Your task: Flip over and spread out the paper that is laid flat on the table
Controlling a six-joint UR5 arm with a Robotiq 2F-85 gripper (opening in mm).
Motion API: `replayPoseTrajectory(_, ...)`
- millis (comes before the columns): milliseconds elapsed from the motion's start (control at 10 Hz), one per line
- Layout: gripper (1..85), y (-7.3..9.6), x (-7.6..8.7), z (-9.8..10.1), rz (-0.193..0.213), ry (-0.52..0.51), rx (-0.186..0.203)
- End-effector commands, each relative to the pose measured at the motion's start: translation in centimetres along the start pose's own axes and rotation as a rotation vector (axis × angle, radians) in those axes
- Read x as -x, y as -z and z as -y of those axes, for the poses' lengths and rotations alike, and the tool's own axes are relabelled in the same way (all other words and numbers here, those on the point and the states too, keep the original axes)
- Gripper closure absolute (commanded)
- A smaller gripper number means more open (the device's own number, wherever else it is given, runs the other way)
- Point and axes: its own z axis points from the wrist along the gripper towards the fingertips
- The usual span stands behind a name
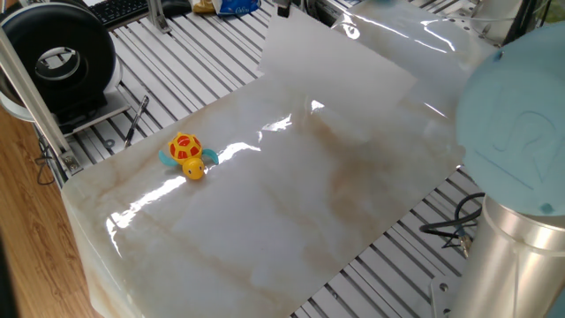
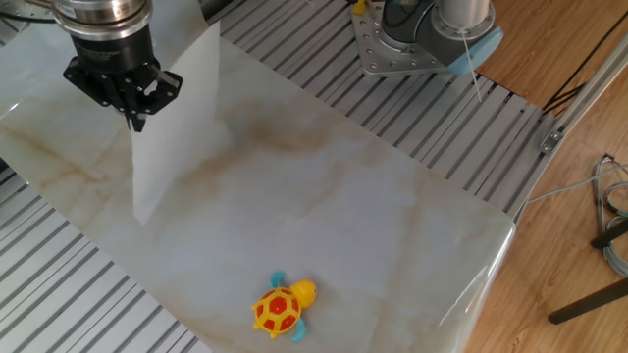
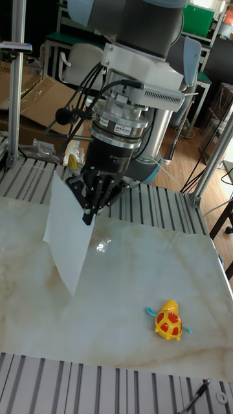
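In the tall view, the turtle sits nearest on the counter, well apart from the work. It plays no part in the task.

Behind it, to the left, the paper hangs in the air. The gripper has its jaws together and clamped on the upper edge of the sheet. The sheet falls down and to the left from them. Its lowest corner seems to touch the counter or to be just above it; I cannot tell which.

From the other fixed view, the paper stands almost upright and a little tilted. The gripper is at its top left edge, and the sheet spreads to the right and downward from there.

My judgement is that the task is about half done. The paper is lifted off the counter and partly turned, but it is not yet laid down on its other side and not spread flat. What remains is to carry the held edge across, lower the sheet, release it and smooth it.
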Motion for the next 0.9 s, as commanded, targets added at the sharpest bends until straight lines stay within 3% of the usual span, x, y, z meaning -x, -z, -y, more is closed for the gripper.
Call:
replayPoseTrajectory(0, 84.7, -0.7, 0.6, 0.8, 0.034, 0.015, -0.012)
replayPoseTrajectory(500, 84.7, -1.3, -1.0, 2.1, 0.010, 0.084, -0.040)
replayPoseTrajectory(800, 84.7, -2.0, -0.3, 2.0, 0.025, 0.070, -0.033)
